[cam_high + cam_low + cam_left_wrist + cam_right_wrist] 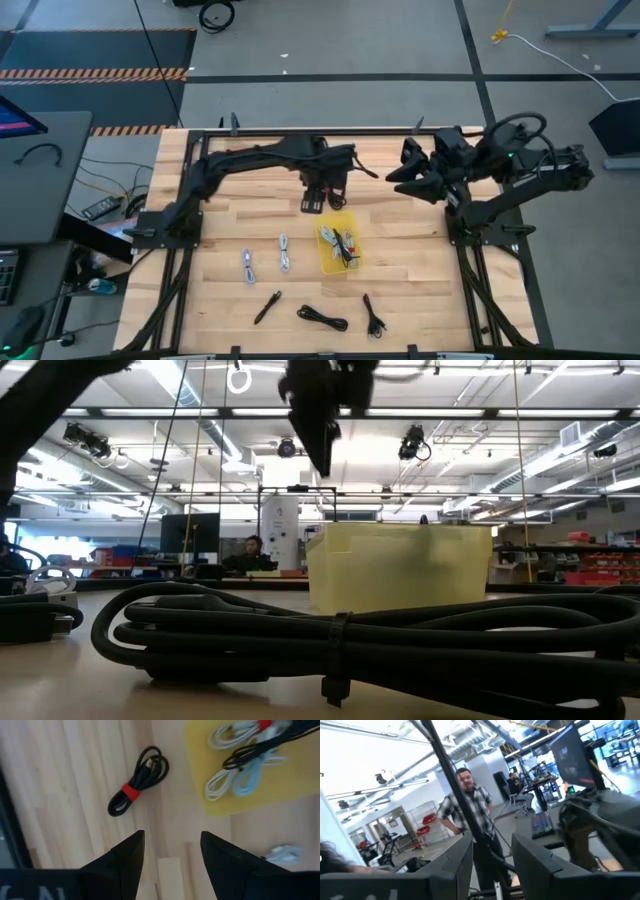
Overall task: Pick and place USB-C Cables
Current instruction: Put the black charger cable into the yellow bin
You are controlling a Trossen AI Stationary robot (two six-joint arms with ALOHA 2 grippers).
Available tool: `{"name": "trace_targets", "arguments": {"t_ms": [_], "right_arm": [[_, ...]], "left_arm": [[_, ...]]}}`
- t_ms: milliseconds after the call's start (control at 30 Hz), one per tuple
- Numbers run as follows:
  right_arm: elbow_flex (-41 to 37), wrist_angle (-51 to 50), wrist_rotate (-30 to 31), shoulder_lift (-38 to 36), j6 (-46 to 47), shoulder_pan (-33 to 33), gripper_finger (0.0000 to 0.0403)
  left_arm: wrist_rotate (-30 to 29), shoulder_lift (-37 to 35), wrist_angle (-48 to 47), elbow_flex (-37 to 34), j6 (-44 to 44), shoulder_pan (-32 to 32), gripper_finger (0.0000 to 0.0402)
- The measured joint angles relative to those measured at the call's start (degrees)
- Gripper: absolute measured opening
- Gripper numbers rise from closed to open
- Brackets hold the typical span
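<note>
Cables lie scattered over the wooden counter (420, 270): from above I count two pale bundles (248, 266) side by side, three black ones along the near edge, and several more heaped in the yellow tray (326, 262). Overhead, though, the ties are too small to make out; the left wrist camera shows a black cable with a red tie (137, 782) lying on bare wood just beside the tray (295, 775), and white and black cables tangled inside it. The low camera shows mostly a black bundle (340, 630) up close, the tray (400, 565) behind it.

The left hand (323, 203) hangs just beyond the tray's far end, fingers (125, 857) apart, holding nothing, the red-tied cable lying ahead of them. The right hand (412, 180) sits raised off to the side, well away from the cables, fingers apart, facing the room where a person (470, 815) stands.
</note>
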Motion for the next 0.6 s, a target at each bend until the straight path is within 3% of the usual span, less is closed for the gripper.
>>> {"name": "trace_targets", "arguments": {"t_ms": [267, 600], "right_arm": [[-0.04, -3.12, -0.57, 0.12, 0.44, 1.81, 0.0142], [-0.02, 4.28, -7.50, -0.92, 0.55, 2.31, 0.0142]], "left_arm": [[-0.03, 6.80, 3.92, 0.00, 7.74, 2.90, 0.0201], [0.03, 11.69, 13.48, 0.02, 13.54, 3.42, 0.0201]]}}
